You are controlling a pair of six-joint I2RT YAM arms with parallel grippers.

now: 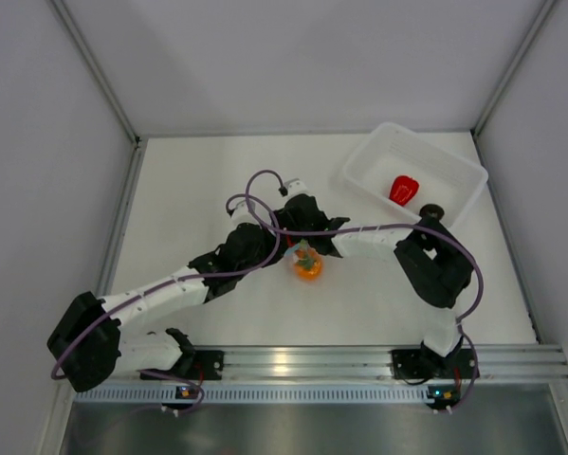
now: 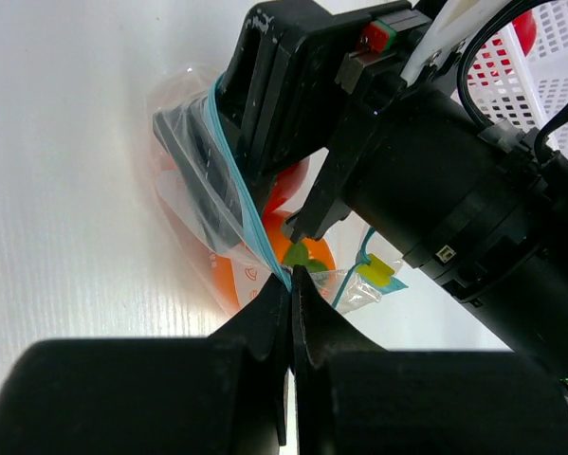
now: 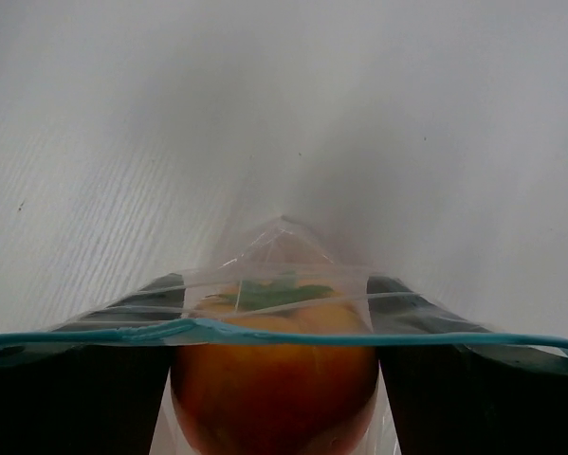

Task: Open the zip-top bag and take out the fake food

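- The zip-top bag [image 2: 193,204] is lying on the table [image 1: 217,190], well apart from the white tray [image 1: 426,159], on the tray's side toward the arm bases and the left arm.
- The left gripper [image 2: 291,284] is pinching the bag, fingers fully together on the film right at the light-blue zip strip [image 3: 265,332].
- The right gripper [image 3: 276,318] is reaching into the bag's mouth. Its fingers are standing wide on either side of an orange fruit [image 3: 274,389] and seem to be pressing on it.
- The bag is looking thin, limp and slippery, so it is probably going to crumple and drag along with whatever is pulled. The stiffer zip strip is likely the soundest place to be holding it.
- The fruit is looking light, hard and smooth, so it is best taken across its widest part. The film draped over it may be catching on the way out.
- More orange is showing through the film beside that fruit, though the count is unclear.
- The tray is holding a red pepper [image 1: 404,190], and I cannot make out the dark piece with certainty.
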